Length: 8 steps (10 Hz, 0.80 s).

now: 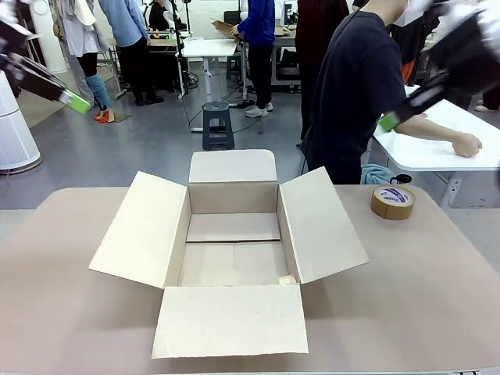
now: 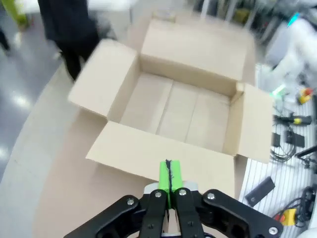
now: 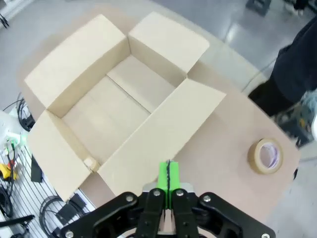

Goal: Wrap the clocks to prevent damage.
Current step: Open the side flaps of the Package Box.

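No clocks are in view. An open cardboard box (image 1: 233, 234) sits in the middle of the table, flaps spread, nothing inside it; it also lies below in the left wrist view (image 2: 183, 106) and in the right wrist view (image 3: 114, 106). My left gripper (image 1: 76, 101) hangs high at the far left, shut, holding nothing. My right gripper (image 1: 388, 122) hangs high at the upper right, shut and empty. In each wrist view the green pads (image 2: 169, 174) (image 3: 168, 174) press together.
A roll of brown tape (image 1: 392, 201) lies on the table right of the box, also seen from the right wrist (image 3: 265, 155). A person in dark clothes (image 1: 359, 86) stands behind the far edge, a hand (image 1: 466, 144) on a white table.
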Tool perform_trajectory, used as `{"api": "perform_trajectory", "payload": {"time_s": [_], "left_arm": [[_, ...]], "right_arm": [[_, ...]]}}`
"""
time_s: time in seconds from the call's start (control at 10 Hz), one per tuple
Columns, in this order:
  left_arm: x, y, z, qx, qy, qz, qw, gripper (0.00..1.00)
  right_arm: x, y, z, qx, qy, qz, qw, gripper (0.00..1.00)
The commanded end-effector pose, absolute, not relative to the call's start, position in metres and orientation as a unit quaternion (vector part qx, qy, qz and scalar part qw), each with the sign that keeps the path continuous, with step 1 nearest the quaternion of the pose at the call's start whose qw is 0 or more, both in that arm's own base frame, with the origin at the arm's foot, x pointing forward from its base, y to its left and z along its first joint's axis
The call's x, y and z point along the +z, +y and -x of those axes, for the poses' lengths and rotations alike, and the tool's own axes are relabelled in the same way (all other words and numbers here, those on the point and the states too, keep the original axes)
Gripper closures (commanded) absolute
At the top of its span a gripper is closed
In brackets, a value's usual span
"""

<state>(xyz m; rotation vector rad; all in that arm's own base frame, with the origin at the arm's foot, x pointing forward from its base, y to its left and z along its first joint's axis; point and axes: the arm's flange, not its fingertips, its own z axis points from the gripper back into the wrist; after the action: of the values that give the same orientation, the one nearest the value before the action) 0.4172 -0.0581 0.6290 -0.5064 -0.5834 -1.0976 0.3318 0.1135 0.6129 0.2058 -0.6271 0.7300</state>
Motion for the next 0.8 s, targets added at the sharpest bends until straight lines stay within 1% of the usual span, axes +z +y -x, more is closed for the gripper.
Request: {"api": "perform_trajectory", "payload": {"time_s": [0.0,0.1,0.2,0.3,0.4,0.5,0.6,0.7], "left_arm": [[0.611,-0.102,-0.433,-0.499,-0.155,0.132,0.842,1.0],[0.59,-0.121,-0.436,-0.498,-0.118,0.085,0.855,1.0],[0.571,-0.136,-0.435,-0.496,-0.093,0.06,0.861,1.0],[0.551,-0.148,-0.435,-0.481,-0.086,0.028,0.872,1.0],[0.538,-0.155,-0.435,-0.471,-0.084,0.013,0.878,1.0],[0.538,-0.153,-0.432,-0.468,-0.097,0.014,0.878,1.0],[0.541,-0.155,-0.434,-0.489,-0.086,0.024,0.868,1.0],[0.541,-0.155,-0.434,-0.489,-0.086,0.024,0.868,1.0]], "right_arm": [[0.601,0.163,-0.365,0.334,-0.209,-0.024,0.919,0.99],[0.579,0.182,-0.376,0.331,-0.183,0.011,0.925,0.99],[0.558,0.195,-0.383,0.332,-0.175,0.036,0.926,0.99],[0.537,0.205,-0.39,0.318,-0.175,0.064,0.929,0.99],[0.525,0.208,-0.394,0.31,-0.171,0.064,0.933,0.99],[0.525,0.207,-0.389,0.336,-0.168,0.026,0.927,0.99],[0.522,0.207,-0.389,0.329,-0.168,0.049,0.928,0.99],[0.522,0.207,-0.389,0.329,-0.168,0.049,0.928,0.99]]}}
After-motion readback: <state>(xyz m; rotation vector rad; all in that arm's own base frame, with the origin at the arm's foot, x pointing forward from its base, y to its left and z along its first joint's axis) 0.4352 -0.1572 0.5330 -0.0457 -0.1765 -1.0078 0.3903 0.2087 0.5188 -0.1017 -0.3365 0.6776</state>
